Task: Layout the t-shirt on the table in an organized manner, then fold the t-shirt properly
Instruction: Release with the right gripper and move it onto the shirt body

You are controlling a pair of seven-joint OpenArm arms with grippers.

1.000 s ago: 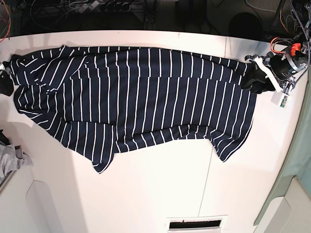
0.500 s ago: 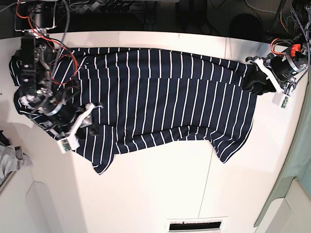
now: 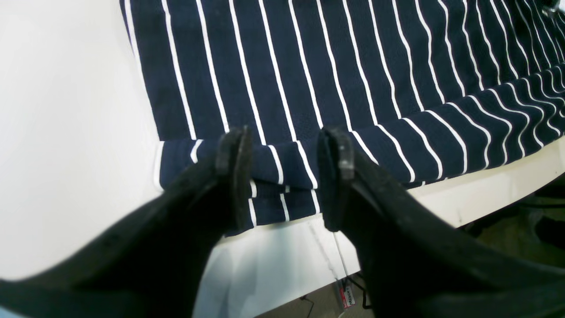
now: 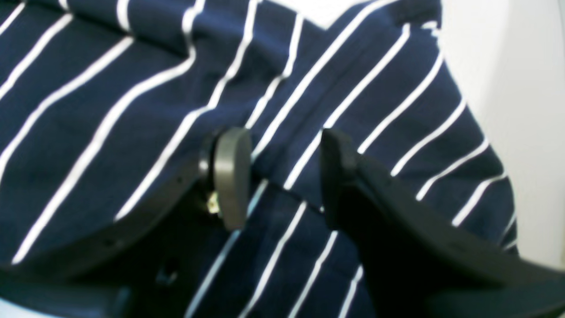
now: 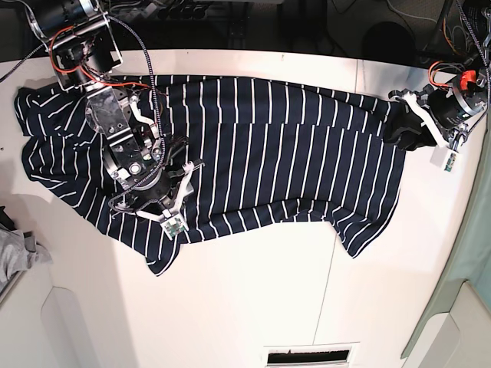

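The navy white-striped t-shirt (image 5: 253, 146) lies spread lengthwise across the white table (image 5: 253, 291), with its lower edge wavy and uneven. My left gripper (image 5: 400, 127) is at the shirt's right end. In the left wrist view it (image 3: 284, 176) stands open, its fingers either side of a folded-over hem corner (image 3: 265, 165) near the table edge. My right gripper (image 5: 178, 201) hangs over the shirt's left part. The right wrist view shows it (image 4: 282, 176) open just above rumpled striped fabric (image 4: 132, 110), holding nothing.
A small grey cloth (image 5: 19, 253) lies at the table's left edge. There is a slotted opening (image 5: 311, 354) at the near edge, and a thin seam (image 5: 330, 284) crosses the tabletop. Cables and dark gear (image 5: 192, 11) sit beyond the far edge.
The right arm has swung in from the left and moved further right over the shirt. The left arm and the shirt's right end have stayed put.
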